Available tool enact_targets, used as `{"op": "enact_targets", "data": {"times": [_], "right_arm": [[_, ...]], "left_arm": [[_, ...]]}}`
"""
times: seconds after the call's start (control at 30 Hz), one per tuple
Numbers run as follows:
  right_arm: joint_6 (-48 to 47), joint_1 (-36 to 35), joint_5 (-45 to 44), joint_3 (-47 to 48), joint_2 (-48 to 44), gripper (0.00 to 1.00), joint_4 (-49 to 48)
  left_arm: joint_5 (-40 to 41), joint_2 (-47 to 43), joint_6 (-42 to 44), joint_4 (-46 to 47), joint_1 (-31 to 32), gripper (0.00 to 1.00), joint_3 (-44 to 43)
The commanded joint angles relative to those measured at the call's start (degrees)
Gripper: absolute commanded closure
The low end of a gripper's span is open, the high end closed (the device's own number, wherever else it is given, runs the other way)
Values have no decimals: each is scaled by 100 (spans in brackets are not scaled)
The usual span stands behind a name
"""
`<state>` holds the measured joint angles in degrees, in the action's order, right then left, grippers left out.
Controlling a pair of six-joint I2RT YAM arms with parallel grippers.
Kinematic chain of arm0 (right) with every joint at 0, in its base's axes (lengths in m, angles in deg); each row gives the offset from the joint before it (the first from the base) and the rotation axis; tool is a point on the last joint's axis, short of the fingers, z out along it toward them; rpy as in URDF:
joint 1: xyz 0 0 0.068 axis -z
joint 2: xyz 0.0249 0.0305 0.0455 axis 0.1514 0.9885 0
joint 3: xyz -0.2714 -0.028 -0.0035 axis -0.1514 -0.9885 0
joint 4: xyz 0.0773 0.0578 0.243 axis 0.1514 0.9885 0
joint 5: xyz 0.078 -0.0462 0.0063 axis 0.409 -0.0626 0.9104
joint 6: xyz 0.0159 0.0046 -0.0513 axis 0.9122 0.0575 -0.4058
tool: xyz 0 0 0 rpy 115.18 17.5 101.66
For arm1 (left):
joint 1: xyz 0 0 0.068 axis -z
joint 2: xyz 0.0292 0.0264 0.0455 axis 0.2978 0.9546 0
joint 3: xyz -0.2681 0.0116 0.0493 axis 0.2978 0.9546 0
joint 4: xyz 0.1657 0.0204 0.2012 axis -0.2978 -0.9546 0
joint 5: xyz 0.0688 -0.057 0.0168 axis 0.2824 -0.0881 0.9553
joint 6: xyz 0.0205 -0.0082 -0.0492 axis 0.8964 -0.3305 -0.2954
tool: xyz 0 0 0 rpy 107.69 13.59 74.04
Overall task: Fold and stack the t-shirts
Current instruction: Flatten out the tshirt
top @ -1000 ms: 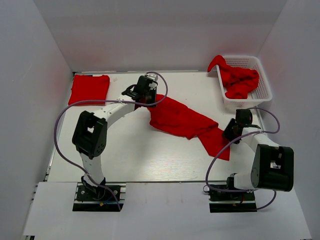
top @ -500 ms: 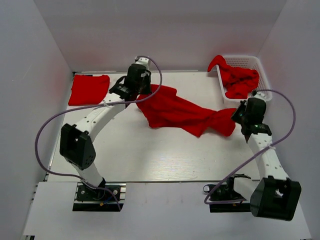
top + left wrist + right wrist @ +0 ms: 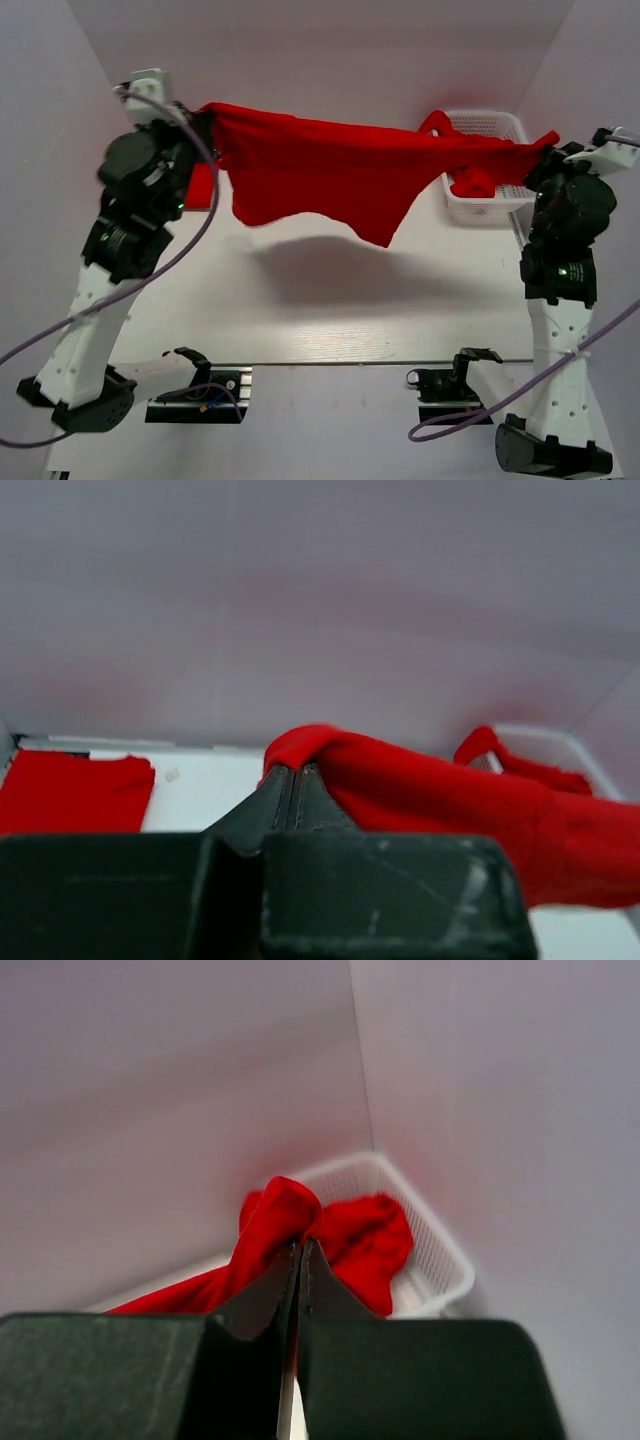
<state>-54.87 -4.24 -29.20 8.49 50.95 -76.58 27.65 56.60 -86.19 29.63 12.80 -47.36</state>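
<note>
Above table (image 3: pixel 330 300), left gripper (image 3: pixel 297 772) and right gripper (image 3: pixel 301 1250) each clamped on stretched t-shirt (image 3: pixel 330 170)

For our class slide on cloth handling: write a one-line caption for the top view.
A red t-shirt hangs stretched above the table, jaws shut on each end, near a white basket.

Bright, even light; the t-shirt (image 3: pixel 330 170) casts a soft shadow on the table (image 3: pixel 200 325).
</note>
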Motion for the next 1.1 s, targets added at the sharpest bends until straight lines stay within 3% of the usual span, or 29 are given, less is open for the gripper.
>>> {"op": "enact_targets", "data": {"times": [0.0, 0.2, 0.43, 0.63, 0.77, 0.87, 1.0, 1.03, 1.07], "right_arm": [[-557, 28, -550, 516, -334, 100, -326], [-883, 28, -657, 815, -704, 100, -370], [-883, 19, 37, 1158, -1073, 100, -89], [-471, 36, 590, 720, -1073, 100, -141], [-58, 19, 1152, 52, -443, 100, -282], [241, 28, 1566, -756, -21, 100, -719], [611, 19, 2234, -1786, 1041, 100, -1345], [611, 10, 2566, -1839, 1471, 93, -1381], [637, 19, 2578, -1909, 1667, 77, -1320]], "left_arm": [[527, -715, 174, 64, -33, 100, 78], [968, -1745, 227, 91, 19, 100, 238], [468, -1991, 279, -340, 19, 100, -245], [554, -1860, 227, -77, 19, 100, 227], [1045, -1246, 104, 256, 19, 100, 851], [1380, -228, -160, 328, -69, 100, 1195], [1074, 1538, -571, 389, -358, 100, 1205], [969, 1951, -634, 337, -437, 90, 1074], [602, 2816, -635, 258, -612, 58, 890]]}}
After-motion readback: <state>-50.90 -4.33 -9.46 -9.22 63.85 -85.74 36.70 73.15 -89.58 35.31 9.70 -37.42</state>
